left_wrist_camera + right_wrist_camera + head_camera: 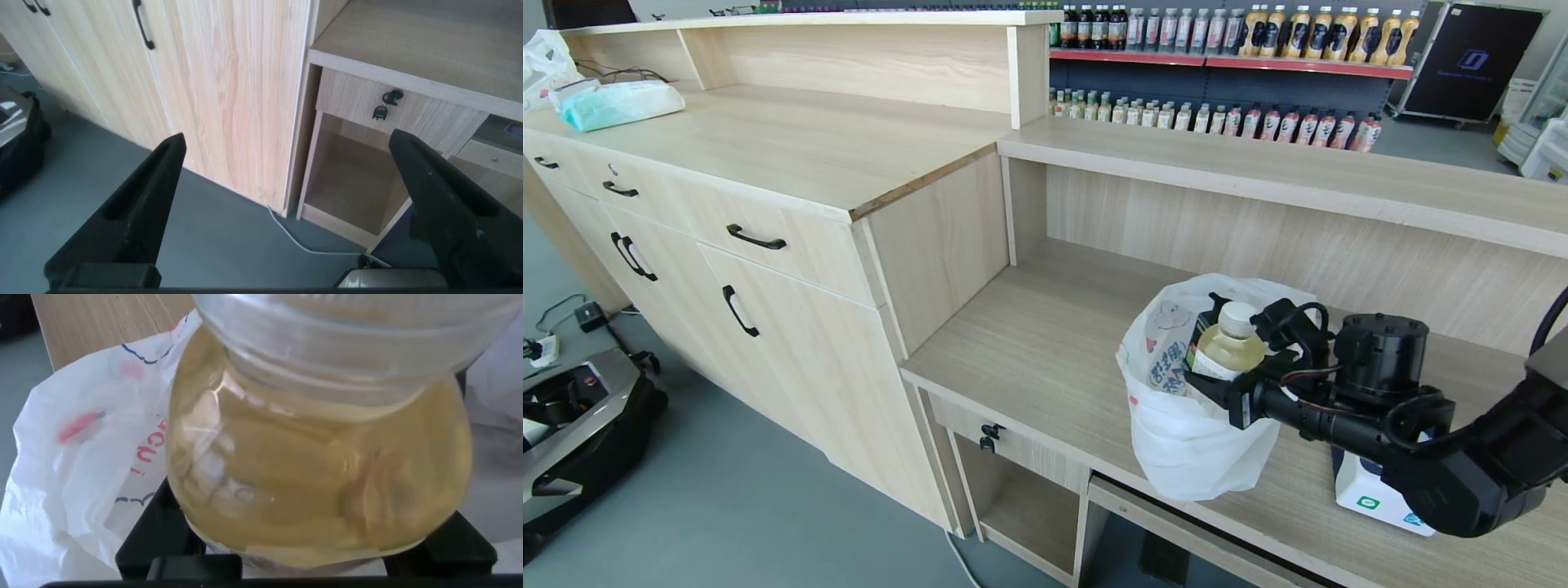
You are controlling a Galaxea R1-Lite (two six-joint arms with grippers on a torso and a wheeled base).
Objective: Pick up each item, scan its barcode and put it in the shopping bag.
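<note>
A clear bottle [1232,343] of pale yellow drink with a white cap is held upright in the mouth of the white shopping bag [1176,433], which stands on the low counter [1029,343]. My right gripper [1243,353] is shut on the bottle's body. In the right wrist view the bottle [327,457] sits between the black fingers [155,555], with the bag [82,457] behind it. A dark-topped item [1205,320] sits inside the bag beside the bottle. My left gripper [286,216] hangs open and holds nothing, high over the grey floor by the cabinet.
A white box-shaped device [1380,494] stands on the counter behind my right arm. A raised ledge [1258,171] backs the counter, and a taller cabinet [792,155] with a tissue pack [617,104] stands to the left. Drink shelves [1225,37] line the back.
</note>
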